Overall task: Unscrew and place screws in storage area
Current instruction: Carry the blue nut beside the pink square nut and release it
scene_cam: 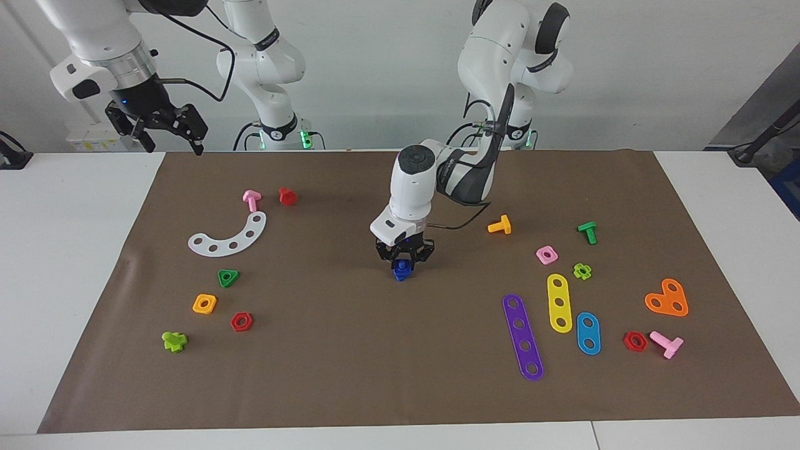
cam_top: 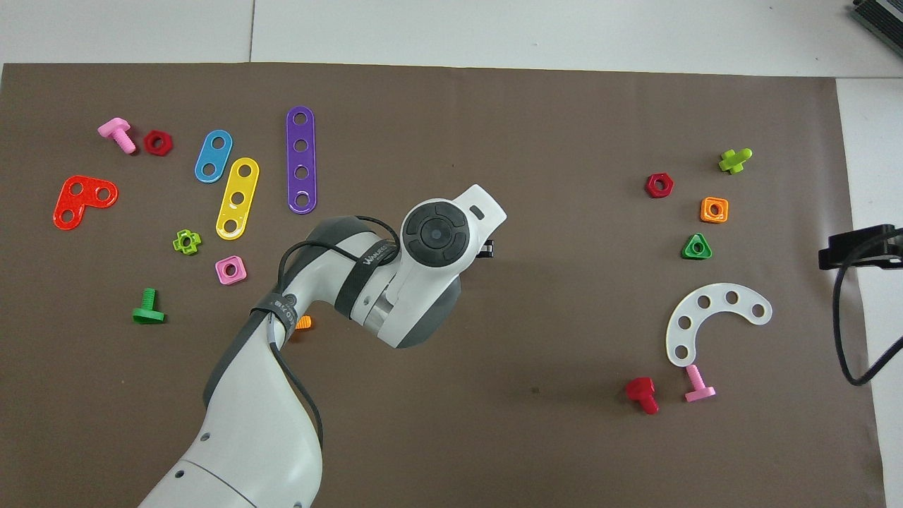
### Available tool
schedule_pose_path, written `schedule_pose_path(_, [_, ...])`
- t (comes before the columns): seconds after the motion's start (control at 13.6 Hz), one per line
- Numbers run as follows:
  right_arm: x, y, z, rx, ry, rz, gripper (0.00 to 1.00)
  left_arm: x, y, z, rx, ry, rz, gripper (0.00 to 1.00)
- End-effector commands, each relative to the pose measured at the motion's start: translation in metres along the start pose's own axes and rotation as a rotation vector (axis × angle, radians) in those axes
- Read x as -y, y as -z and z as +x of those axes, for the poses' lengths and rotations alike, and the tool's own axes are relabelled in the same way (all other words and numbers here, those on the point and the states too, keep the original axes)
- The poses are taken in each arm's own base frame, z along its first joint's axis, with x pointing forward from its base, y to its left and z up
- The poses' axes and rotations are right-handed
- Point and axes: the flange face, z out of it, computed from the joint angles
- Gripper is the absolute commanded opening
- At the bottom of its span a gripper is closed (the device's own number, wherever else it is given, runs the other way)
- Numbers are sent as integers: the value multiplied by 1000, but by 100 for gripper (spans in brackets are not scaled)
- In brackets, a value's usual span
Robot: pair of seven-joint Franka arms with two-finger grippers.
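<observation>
The blue screw [scene_cam: 400,271], a small royal-blue bolt with its blue nut, is at the middle of the brown paper mat [scene_cam: 350,350]. My left gripper [scene_cam: 404,262] points straight down over it, its fingers closed around the screw's top. I cannot tell whether the screw rests on the mat or hangs just above it. In the overhead view the left hand [cam_top: 437,233] hides the screw. My right gripper [scene_cam: 175,147] waits open and empty, raised over the mat's edge at the right arm's end; only part of it shows in the overhead view [cam_top: 861,248].
Toward the right arm's end lie a white curved strip [scene_cam: 228,236], a green triangular nut [scene_cam: 228,277], an orange nut [scene_cam: 204,304] and red and pink bolts. Toward the left arm's end lie an orange bolt [scene_cam: 500,225], a pink square nut [scene_cam: 546,254] and purple [scene_cam: 522,336], yellow and blue strips.
</observation>
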Motion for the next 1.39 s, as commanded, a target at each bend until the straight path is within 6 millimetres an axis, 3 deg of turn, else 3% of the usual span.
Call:
schedule_pose_path(0.0, [0,2,-5,9,-1,8,100,-1,15,2,-2,13,27,45])
schedule_pose_path(0.29, [0,2,-5,9,-1,6,100,0,41,8,-11,19,23,45])
schedule_pose_path(0.51, [0,2,-5,9,-1,6,100,8,65,11,-32,32,10,45])
schedule_pose_path(0.66, [0,2,-5,9,-1,6,100,15,71,8,-24,36,15,45])
schedule_pose_path(0.88, [0,2,-5,8,-1,8,100,52,64,19,-14,77,36,45])
schedule_pose_path(1.03, [0,2,-5,9,-1,8,100,88,63,33,-9,127,49,45])
schedule_pose_path(1.32, [0,2,-5,9,-1,8,100,162,45,25,26,153,72,46])
